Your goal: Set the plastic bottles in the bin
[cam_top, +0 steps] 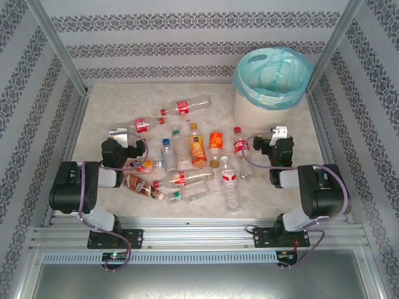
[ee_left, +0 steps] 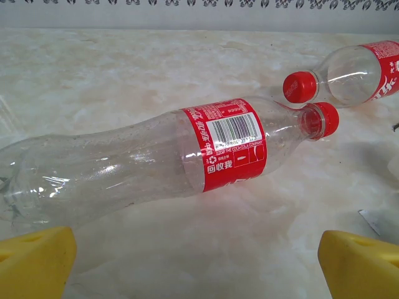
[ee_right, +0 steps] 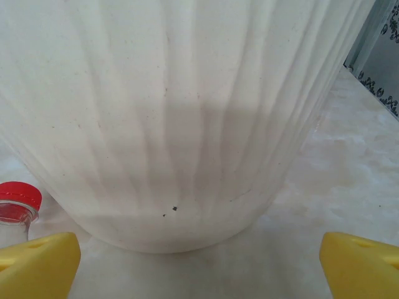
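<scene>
Several plastic bottles [cam_top: 198,151] stand or lie across the middle of the table. The cream-white bin [cam_top: 271,87], lined with a teal bag, stands at the back right. My left gripper [cam_top: 124,144] is open just short of a lying clear bottle with a red label and red cap [ee_left: 224,144], and nothing is between its yellow fingers [ee_left: 34,258]. A second red-capped bottle [ee_left: 349,78] lies beyond it. My right gripper [cam_top: 274,134] is open and faces the bin's ribbed wall [ee_right: 187,124] from close by. A red-capped bottle [ee_right: 19,202] lies at its left.
Patterned walls and metal frame posts [cam_top: 59,43] close in the table on three sides. A brown-labelled bottle [cam_top: 140,185] and other lying bottles [cam_top: 232,187] are near the front edge between the arms. Bare table [cam_top: 293,140] runs between the right gripper and the bin.
</scene>
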### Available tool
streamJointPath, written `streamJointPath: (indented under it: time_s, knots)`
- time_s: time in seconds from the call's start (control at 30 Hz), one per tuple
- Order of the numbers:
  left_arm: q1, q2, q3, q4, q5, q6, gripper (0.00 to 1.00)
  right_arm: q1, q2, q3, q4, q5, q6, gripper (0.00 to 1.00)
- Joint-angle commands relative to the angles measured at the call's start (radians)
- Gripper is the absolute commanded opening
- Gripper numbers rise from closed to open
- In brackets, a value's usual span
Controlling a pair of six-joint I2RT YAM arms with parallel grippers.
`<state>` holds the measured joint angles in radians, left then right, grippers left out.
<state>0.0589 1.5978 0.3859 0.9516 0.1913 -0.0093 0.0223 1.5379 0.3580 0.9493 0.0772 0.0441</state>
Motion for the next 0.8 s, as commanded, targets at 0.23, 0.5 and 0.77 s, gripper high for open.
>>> streamJointPath:
  time_s: [0.23, 0.5, 0.77]
  knots:
    - [-0.007, -0.010, -0.003, -0.005, -0.005, 0.008, 1.00, 0.001, -0.010, 0.015, 0.002, -0.023, -0.015, 0.98]
    - [-0.007, -0.010, -0.002, -0.008, -0.019, 0.002, 1.00, -0.004, -0.010, 0.016, -0.001, -0.028, -0.011, 0.98]
    - [-0.007, -0.010, -0.002, -0.009, -0.020, 0.004, 1.00, -0.011, -0.010, 0.016, -0.001, -0.037, -0.007, 0.98]
